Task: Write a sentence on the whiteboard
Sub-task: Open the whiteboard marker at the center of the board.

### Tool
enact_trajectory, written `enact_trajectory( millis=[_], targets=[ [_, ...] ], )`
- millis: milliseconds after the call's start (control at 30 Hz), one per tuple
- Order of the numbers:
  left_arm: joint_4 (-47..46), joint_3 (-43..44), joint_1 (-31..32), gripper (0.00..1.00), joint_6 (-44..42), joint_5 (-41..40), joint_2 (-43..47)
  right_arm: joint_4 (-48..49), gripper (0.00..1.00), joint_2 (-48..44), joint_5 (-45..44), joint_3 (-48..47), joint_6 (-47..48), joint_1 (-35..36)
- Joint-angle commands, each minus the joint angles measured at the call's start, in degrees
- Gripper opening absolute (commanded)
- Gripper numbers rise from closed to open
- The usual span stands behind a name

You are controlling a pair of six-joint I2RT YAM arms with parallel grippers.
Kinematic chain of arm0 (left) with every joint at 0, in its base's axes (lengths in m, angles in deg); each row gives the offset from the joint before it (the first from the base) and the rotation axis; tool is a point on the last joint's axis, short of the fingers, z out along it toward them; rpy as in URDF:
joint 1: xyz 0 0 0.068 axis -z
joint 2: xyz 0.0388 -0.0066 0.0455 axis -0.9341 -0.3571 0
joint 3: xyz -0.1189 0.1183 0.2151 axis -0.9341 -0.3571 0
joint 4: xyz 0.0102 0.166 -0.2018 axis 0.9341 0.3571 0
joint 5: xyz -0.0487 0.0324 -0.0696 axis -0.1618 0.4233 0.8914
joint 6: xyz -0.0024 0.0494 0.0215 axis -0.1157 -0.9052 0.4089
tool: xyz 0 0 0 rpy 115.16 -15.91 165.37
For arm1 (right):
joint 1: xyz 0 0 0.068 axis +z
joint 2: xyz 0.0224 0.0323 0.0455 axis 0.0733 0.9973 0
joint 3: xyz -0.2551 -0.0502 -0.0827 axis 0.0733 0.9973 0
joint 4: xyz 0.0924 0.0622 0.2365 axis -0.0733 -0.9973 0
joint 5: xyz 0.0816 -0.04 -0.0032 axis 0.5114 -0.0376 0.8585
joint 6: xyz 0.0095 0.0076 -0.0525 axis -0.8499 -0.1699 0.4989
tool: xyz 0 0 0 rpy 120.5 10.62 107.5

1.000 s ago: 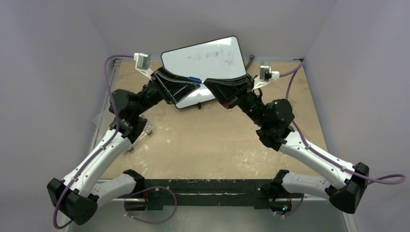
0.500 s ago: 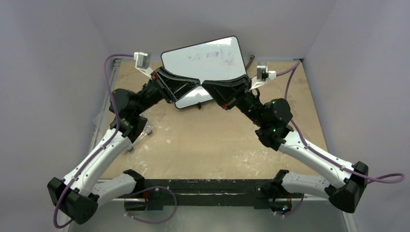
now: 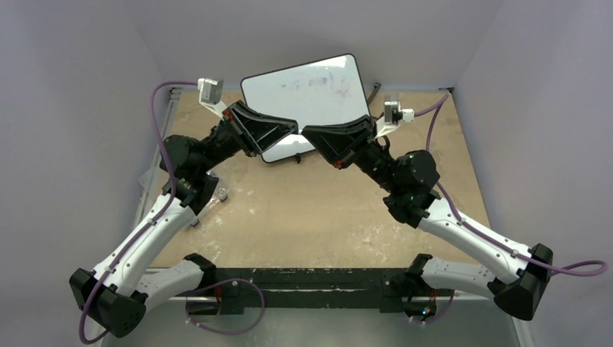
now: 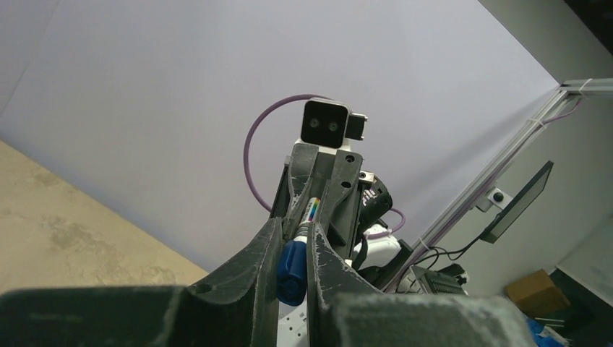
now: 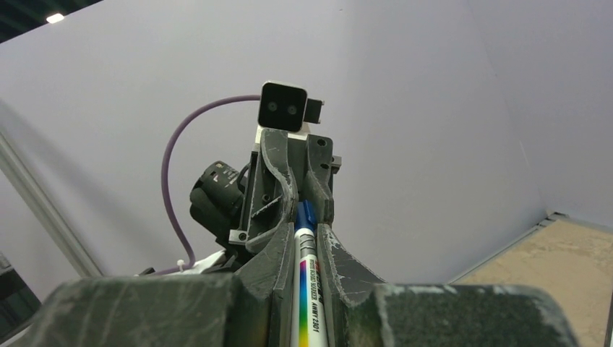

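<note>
The 2 grippers meet tip to tip above the near edge of the whiteboard [image 3: 303, 97], toward the far middle of the table [image 3: 311, 210].

The left gripper [image 3: 293, 128] has its fingers drawn in tight on the blue cap [image 4: 291, 271] of a marker [image 5: 309, 296], with no gap between pads and cap. The right gripper [image 3: 309, 131] is clamped just as narrowly on the marker's white barrel, the rainbow-striped label showing between its fingers.

The marker runs left to right from one gripper to the other, cap end to the left. From the top camera it is hidden inside the meeting fingers.

The whiteboard stands at the far middle of the table, just beyond the grippers and partly covered by them. Its long axis runs left to right, the right end swung a little farther away than the left. Its face leans back and up toward the overhead camera. Only faint smudged marks [image 3: 318, 81] show on the upper part of its glossy surface.
</note>
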Motion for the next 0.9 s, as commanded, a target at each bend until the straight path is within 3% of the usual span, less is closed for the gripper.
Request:
enact_trajectory(
  millis=[0,400,867],
  targets=[
    [-2.76,0.76,-0.36,0.0,-2.39,1.4,1.46,-0.26,0.0,-1.07,-1.27,0.77,0.55,-0.21],
    [5.83,-7.08,-0.55,0.0,-14.29,1.63,10.69,-2.69,0.0,-4.52,-5.85,6.54,-6.4,-0.21],
    [12.68,-6.81,-0.62,0.0,-20.86,-3.13,12.96,-11.83,0.0,-9.51,-9.73,6.76,-8.34,-0.59]
  ],
)
